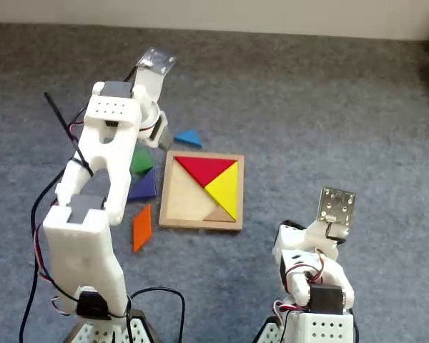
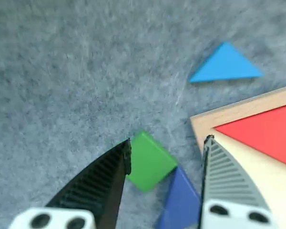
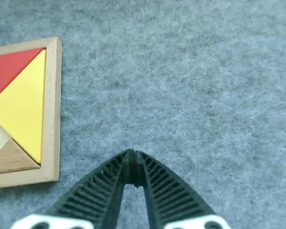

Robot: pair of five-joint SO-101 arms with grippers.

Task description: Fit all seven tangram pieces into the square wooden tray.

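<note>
Tangram pieces are lying split between tray and bench as your two arms are standing side by side. Three are sitting inside the square wooden tray (image 1: 199, 226) at the centre of the high view. A red triangle (image 1: 204, 169) is filling the upper part. A yellow triangle (image 1: 225, 189) is lying along the right side, meeting the red one on a diagonal. A small tan triangle (image 1: 218, 214) is resting in the lower right corner, beneath the yellow one. The tray's left half is showing bare wood.

Four pieces are lying outside on the grey bench (image 1: 329, 107). A light blue triangle (image 1: 189, 138) is sitting just above the tray's upper left corner. A green square (image 1: 141, 161) and a dark blue piece (image 1: 144, 187) are lying just beside the tray's left edge, the blue one below the green. An orange parallelogram (image 1: 141, 227) is lying at the lower left, near the tray but apart from it.

Your left gripper (image 2: 168, 147) is hovering over that left edge with its fingers spread wide. The green square is lying between them, and the grey finger is hanging over the tray's corner. You cannot tell whether either finger is touching anything.

Your right gripper (image 3: 134, 164) is pointing at bare bench to the right of the tray. Its fingers are pressed together and holding nothing. That arm is sitting at the lower right of the high view.
</note>
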